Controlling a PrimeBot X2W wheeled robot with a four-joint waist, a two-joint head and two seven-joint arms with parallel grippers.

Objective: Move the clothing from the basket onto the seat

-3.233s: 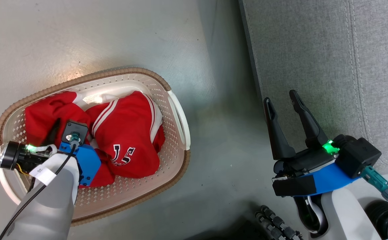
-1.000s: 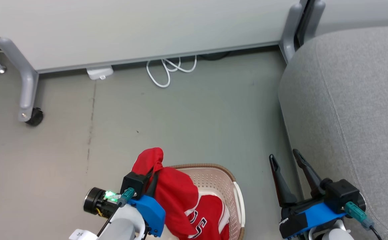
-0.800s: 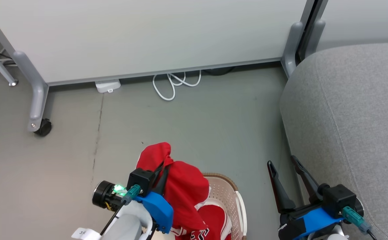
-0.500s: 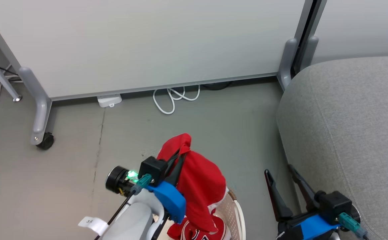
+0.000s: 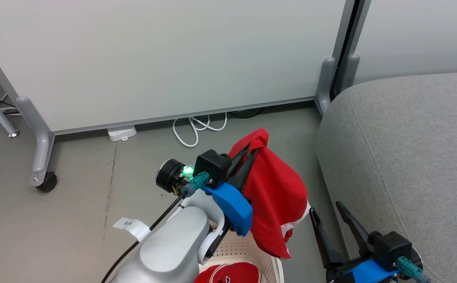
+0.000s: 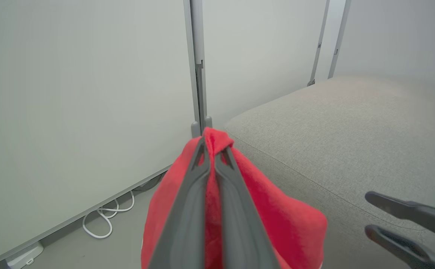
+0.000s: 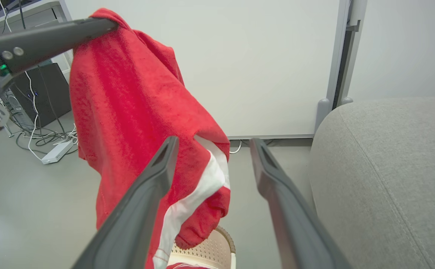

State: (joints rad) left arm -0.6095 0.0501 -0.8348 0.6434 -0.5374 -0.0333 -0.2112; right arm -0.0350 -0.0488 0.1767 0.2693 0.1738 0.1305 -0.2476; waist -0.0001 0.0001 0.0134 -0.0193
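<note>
Left gripper (image 5: 253, 149) jaws clamp the red garment (image 5: 277, 188); right gripper (image 5: 325, 207) jaws gape empty.

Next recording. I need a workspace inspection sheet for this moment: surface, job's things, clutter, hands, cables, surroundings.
Surface: grey floor with a faint seam line.
Job's things: red garment hangs from the left hand, above the basket; a second red garment lies in the basket; the grey seat bears no clothing where it is visible.
Clutter: small white box on the floor by the panel.
Hands: left hand shut on the red garment; right hand open, holding nothing, beside the seat.
Cables: white cable looped under the panel; dark cable along the left arm.
Surroundings: pale partition panel on a castor.
</note>
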